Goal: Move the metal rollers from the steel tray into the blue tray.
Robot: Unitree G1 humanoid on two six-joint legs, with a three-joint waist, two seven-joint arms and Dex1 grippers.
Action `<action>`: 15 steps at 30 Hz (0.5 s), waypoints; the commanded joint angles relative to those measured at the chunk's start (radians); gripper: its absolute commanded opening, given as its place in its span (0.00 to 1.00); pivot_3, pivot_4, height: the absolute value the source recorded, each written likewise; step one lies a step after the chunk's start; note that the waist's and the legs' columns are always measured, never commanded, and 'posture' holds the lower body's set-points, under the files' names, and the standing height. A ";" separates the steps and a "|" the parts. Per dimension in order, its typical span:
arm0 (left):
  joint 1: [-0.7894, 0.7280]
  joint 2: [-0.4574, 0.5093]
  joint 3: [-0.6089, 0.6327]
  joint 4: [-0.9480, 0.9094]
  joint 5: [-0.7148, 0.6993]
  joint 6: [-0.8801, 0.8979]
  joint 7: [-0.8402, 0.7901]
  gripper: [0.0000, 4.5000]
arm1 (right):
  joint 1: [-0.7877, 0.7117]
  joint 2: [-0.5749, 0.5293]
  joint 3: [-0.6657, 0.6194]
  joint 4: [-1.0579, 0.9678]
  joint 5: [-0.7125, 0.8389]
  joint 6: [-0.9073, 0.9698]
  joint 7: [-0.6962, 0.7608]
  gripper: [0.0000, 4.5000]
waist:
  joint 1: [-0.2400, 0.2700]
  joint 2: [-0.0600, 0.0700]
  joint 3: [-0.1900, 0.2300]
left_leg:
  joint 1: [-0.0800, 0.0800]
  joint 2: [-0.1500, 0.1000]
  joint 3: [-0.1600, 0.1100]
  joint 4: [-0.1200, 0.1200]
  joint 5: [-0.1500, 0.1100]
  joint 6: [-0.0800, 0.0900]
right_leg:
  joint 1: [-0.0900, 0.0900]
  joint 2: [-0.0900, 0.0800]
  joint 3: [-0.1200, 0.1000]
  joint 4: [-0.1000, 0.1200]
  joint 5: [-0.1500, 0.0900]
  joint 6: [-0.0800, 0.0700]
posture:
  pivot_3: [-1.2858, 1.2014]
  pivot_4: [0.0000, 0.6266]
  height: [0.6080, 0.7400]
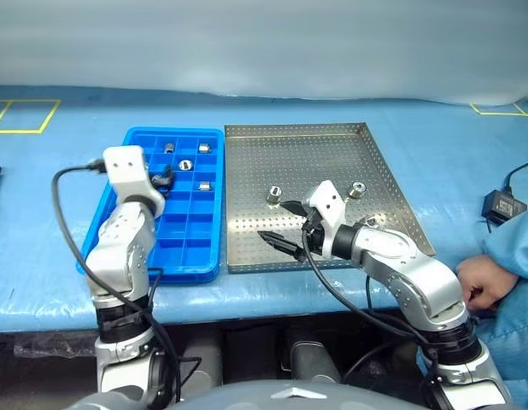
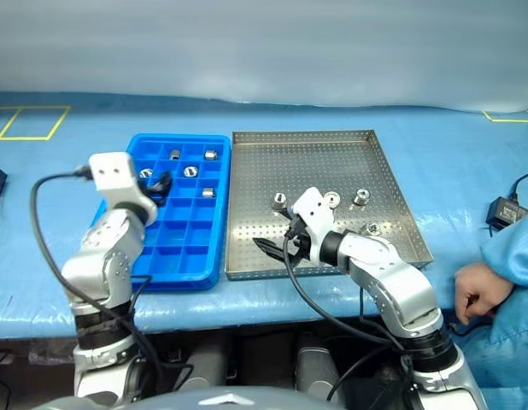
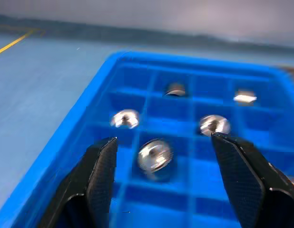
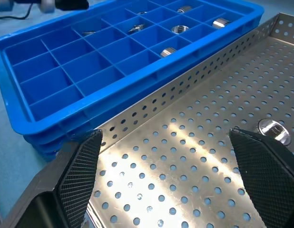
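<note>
1. Two trays sit side by side on your blue counter [image 1: 42, 256]: the blue tray [image 1: 196, 256] to the left, touching the steel tray [image 1: 332, 158].
2. Your left hand [image 3: 161, 161] hovers over the blue tray's far compartments with fingers apart, holding nothing; a roller [image 3: 155, 155] lies in a cell right between them.
3. Your right hand [image 1: 281, 224] is wide open and empty, low over the steel tray's near-left part.
4. Several metal rollers [image 2: 278, 201] lie on the steel tray; others [image 1: 203, 148] rest in blue compartments.
5. A person's hand [image 1: 478, 282] rests at the counter's right edge.
</note>
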 commanded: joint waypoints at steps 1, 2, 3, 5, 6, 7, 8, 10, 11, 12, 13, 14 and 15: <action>-0.070 0.067 -0.178 0.065 -0.054 0.020 -0.192 0.76 | 0.005 -0.004 -0.004 -0.041 -0.021 -0.005 -0.027 1.00 | -0.010 0.000 0.000 | 0.000 0.000 0.000 0.000 0.000 0.000 | 0.000 0.000 0.000 0.000 0.000 0.000 | 0.49 0.24 1.00; -0.098 0.076 -0.213 0.118 -0.045 0.023 -0.208 0.76 | 0.010 -0.003 0.000 -0.044 -0.027 -0.004 -0.036 1.00 | -0.014 0.000 0.000 | 0.000 0.000 0.001 0.000 0.000 0.000 | 0.000 0.000 0.000 0.000 0.000 0.000 | 0.48 0.24 1.00; -0.116 0.083 -0.234 0.153 -0.038 0.023 -0.217 0.76 | 0.015 -0.002 0.002 -0.048 -0.032 -0.003 -0.045 1.00 | -0.021 0.000 0.000 | 0.000 0.000 0.000 0.000 0.000 0.001 | 0.000 0.000 0.000 0.000 0.000 0.000 | 0.48 0.24 1.00; -0.173 0.088 -0.296 0.259 -0.012 0.001 -0.249 0.76 | 0.031 0.003 0.006 -0.063 -0.038 -0.002 -0.061 1.00 | -0.037 0.000 0.000 | 0.000 0.000 0.000 0.000 0.000 0.001 | 0.000 0.001 0.000 0.000 0.000 0.000 | 0.47 0.24 1.00; -0.196 0.090 -0.319 0.304 0.000 -0.011 -0.259 0.76 | 0.039 0.005 0.008 -0.071 -0.039 -0.002 -0.067 1.00 | -0.045 0.001 0.000 | 0.000 0.000 0.000 0.000 0.000 0.001 | 0.000 0.001 0.001 0.000 0.000 0.000 | 0.46 0.24 1.00; -0.221 0.088 -0.338 0.359 0.015 -0.027 -0.264 0.76 | 0.048 0.008 0.009 -0.079 -0.041 -0.002 -0.075 1.00 | -0.052 0.001 0.000 | 0.000 0.000 0.000 0.000 0.000 0.001 | -0.001 0.002 0.001 0.001 0.000 0.000 | 0.46 0.24 1.00; -0.242 0.086 -0.349 0.407 0.028 -0.040 -0.262 0.76 | 0.056 0.011 0.009 -0.087 -0.043 -0.002 -0.083 1.00 | -0.058 0.001 0.000 | 0.000 0.001 0.000 0.000 0.000 0.001 | -0.001 0.002 0.001 0.001 0.000 0.000 | 0.45 0.24 1.00; -0.284 0.074 -0.359 0.503 0.045 -0.064 -0.263 0.76 | 0.073 0.021 0.004 -0.102 -0.042 -0.002 -0.099 1.00 | -0.069 0.001 0.000 | 0.000 0.001 0.000 -0.001 0.000 0.001 | -0.001 0.002 0.001 0.001 0.000 0.000 | 0.45 0.24 1.00; -0.300 0.067 -0.356 0.541 0.045 -0.072 -0.264 0.76 | 0.080 0.027 0.002 -0.109 -0.041 -0.002 -0.105 1.00 | -0.076 0.001 0.000 | 0.000 0.001 -0.001 -0.001 0.000 0.001 | -0.001 0.002 0.001 0.001 0.000 0.000 | 0.44 0.24 1.00; -0.318 0.060 -0.356 0.583 0.051 -0.081 -0.259 0.76 | 0.087 0.031 0.000 -0.115 -0.041 -0.002 -0.111 1.00 | -0.081 0.001 0.000 | 0.000 0.001 -0.001 -0.001 0.000 0.001 | -0.001 0.002 0.001 0.001 0.000 0.000 | 0.44 0.24 1.00; -0.331 0.056 -0.358 0.619 0.062 -0.091 -0.252 0.76 | 0.093 0.034 -0.001 -0.121 -0.042 -0.001 -0.116 1.00 | -0.086 0.001 0.000 | 0.000 0.001 -0.001 -0.001 0.000 0.001 | -0.001 0.002 0.001 0.001 0.000 0.000 | 0.43 0.24 1.00; -0.344 0.051 -0.363 0.653 0.076 -0.102 -0.246 0.76 | 0.099 0.036 -0.003 -0.127 -0.042 0.000 -0.121 1.00 | -0.090 0.001 0.000 | 0.000 0.001 -0.001 -0.001 0.000 0.001 | -0.001 0.002 0.001 0.000 0.000 0.000 | 0.43 0.24 1.00; -0.352 0.049 -0.367 0.679 0.088 -0.110 -0.241 0.76 | 0.103 0.037 -0.004 -0.132 -0.042 0.001 -0.125 1.00 | -0.094 0.001 0.000 | 0.000 0.000 -0.001 -0.001 0.000 0.001 | -0.001 0.002 0.002 0.000 0.000 0.000 | 0.43 0.24 1.00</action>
